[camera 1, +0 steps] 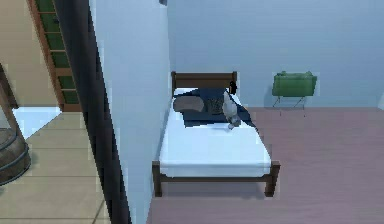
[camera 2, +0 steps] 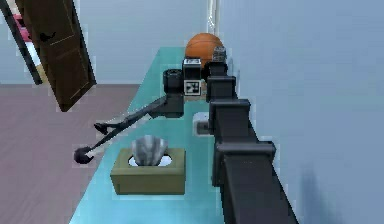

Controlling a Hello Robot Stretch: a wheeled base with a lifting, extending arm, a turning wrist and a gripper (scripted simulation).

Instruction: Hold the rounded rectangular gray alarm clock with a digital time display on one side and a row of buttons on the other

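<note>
My arm rises along a long teal tabletop. The gripper reaches off the table's left edge, its thin fingers over bare floor, and it holds nothing. A small pale grey thing lies on the teal top right beside the arm, partly hidden by it; I cannot tell what it is. Another grey thing sits just right of an orange ball at the table's far end. Nothing here can be made out as an alarm clock.
An olive tissue box stands on the near tabletop. A dark wooden door hangs at the upper left. In the forward view, a wall stands close, with a white-sheeted bed, a green chair and a wooden barrel.
</note>
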